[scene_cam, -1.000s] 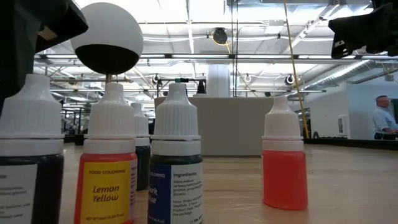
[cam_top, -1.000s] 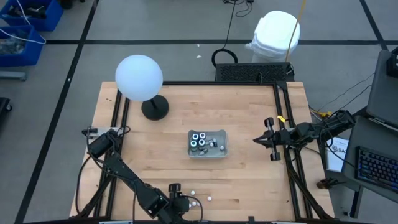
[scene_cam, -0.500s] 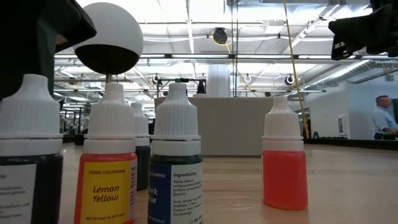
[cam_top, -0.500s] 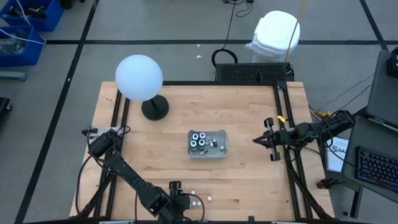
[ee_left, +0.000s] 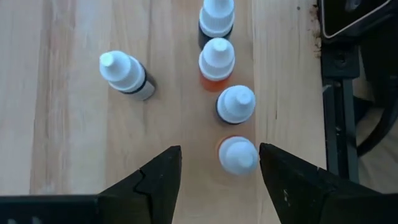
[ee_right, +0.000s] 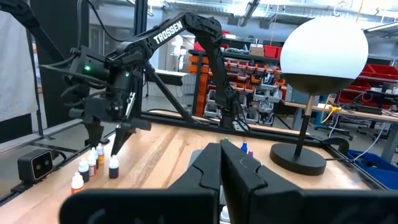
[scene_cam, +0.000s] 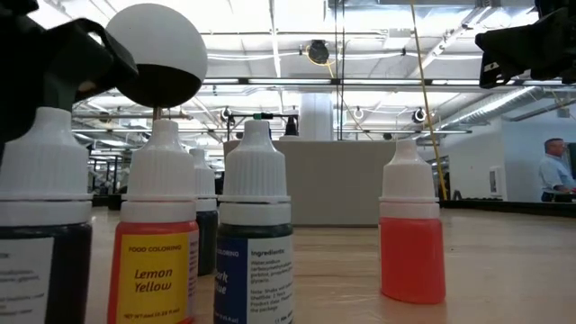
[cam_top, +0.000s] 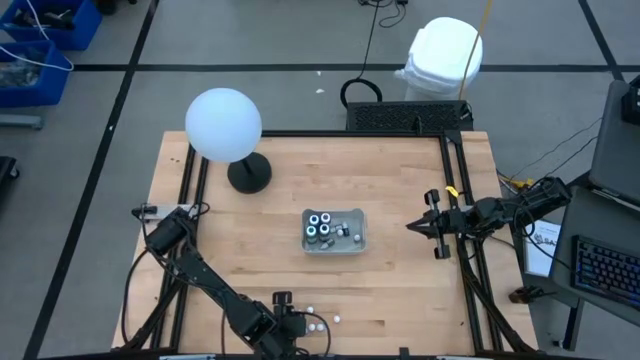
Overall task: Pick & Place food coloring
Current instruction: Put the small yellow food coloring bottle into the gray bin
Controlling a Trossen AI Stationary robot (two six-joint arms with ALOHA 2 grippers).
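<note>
The approach step of a pick is shown. The left gripper (ee_left: 217, 165) is held above a cluster of food coloring bottles (ee_left: 219, 68) standing upright near the table's front edge, its fingers (ee_left: 152, 180) spread wide with nothing between them; the nearest orange bottle (ee_left: 237, 154) lies just inside one finger rather than centred in the gap. A dark-bodied bottle (ee_left: 126, 73) stands apart from the row of four. In the high view the cluster appears as small white caps (cam_top: 318, 322) beside the left gripper (cam_top: 285, 318), well apart from the clear tray (cam_top: 358, 245) at the table's centre, which already holds several jars (cam_top: 319, 227). The right gripper (cam_top: 418, 226) is parked at the table's right side, fingers pressed together. The next move is judged to require centring the gap over one cap, descending, and closing without toppling the touching neighbours.
</note>
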